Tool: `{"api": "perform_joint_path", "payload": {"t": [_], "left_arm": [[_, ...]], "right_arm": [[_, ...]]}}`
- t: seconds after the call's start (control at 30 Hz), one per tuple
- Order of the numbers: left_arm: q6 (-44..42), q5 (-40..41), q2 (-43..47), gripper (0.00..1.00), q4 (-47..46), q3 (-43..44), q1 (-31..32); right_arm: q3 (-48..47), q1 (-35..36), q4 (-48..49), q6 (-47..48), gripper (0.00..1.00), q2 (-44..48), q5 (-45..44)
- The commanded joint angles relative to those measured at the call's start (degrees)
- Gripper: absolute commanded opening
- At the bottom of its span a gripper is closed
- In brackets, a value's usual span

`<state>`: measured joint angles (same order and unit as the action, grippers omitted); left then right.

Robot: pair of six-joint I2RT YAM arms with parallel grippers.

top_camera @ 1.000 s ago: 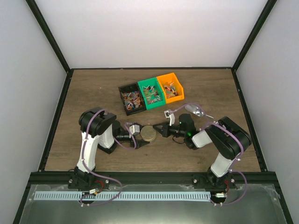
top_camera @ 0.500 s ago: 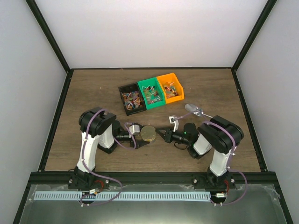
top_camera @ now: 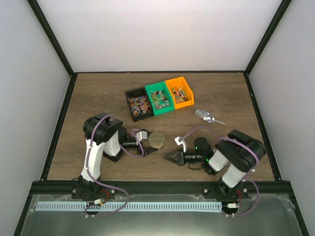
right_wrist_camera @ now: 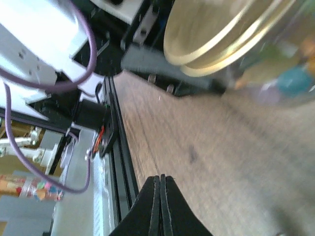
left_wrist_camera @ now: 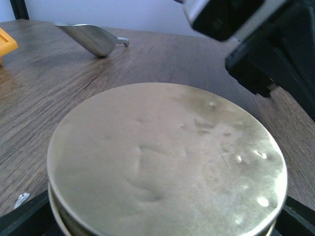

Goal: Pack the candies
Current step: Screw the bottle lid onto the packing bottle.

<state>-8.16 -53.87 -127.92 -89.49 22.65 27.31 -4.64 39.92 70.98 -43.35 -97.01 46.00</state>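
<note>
At far centre, candies (top_camera: 139,105) are lying binned: likely light, slippery; pinch wrapper twists. Left gripper (top_camera: 152,141) is clamping lidded jar (left_wrist_camera: 167,162); right gripper (top_camera: 169,158) pressed together, empty.

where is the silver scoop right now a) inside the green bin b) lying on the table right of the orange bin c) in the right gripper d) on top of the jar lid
B: the scoop lies on the table just right of the orange bin, and the right gripper is shut on nothing, well away from it.
</note>
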Motion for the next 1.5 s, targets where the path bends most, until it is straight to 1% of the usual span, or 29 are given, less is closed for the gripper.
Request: {"api": "perform_joint_path", "payload": {"t": [0.0,0.1,0.17,0.33,0.53,0.8,0.87,1.07,1.3,1.47], "left_arm": [[8.4,10.1,-11.4,0.86,-12.1,-6.7,-1.8],[7.7,8.6,-11.7,0.86,-12.1,-7.0,-1.8],[7.7,8.1,-12.2,0.86,-12.1,-6.9,-1.8],[7.7,7.1,-13.1,0.86,-12.1,-6.3,-1.8],[7.6,7.2,-13.1,0.86,-12.1,-6.1,-1.9],[7.9,7.1,-13.6,0.86,-12.1,-5.7,-1.9],[7.9,7.2,-13.5,0.86,-12.1,-5.7,-1.9],[8.5,8.4,-12.5,0.86,-12.1,-6.3,-1.9],[10.3,8.7,-12.1,0.85,-12.1,-5.5,-1.9],[11.0,9.8,-11.9,0.85,-12.1,-5.3,-1.9]], "right_arm": [[-4.2,-4.2,-11.0,2.9,0.02,5.2,-2.6],[-8.0,-5.9,-16.5,4.8,0.13,6.7,-4.3],[-10.3,-8.0,-19.1,5.5,0.18,6.9,-5.3],[-17.0,-9.9,-24.2,8.4,0.19,4.2,-5.4],[-22.8,-10.0,-24.5,8.7,0.19,-1.1,-3.3],[-27.0,-10.0,-25.4,9.5,0.19,-5.3,-1.0],[-26.8,-9.9,-25.1,9.2,0.17,-5.9,-0.4],[-20.9,-9.9,-19.8,7.6,0.01,-5.8,2.2],[-14.4,-9.7,-9.7,4.0,0.01,-7.4,6.7],[-11.6,-7.4,-6.5,3.5,0.01,-7.5,7.5]]}}
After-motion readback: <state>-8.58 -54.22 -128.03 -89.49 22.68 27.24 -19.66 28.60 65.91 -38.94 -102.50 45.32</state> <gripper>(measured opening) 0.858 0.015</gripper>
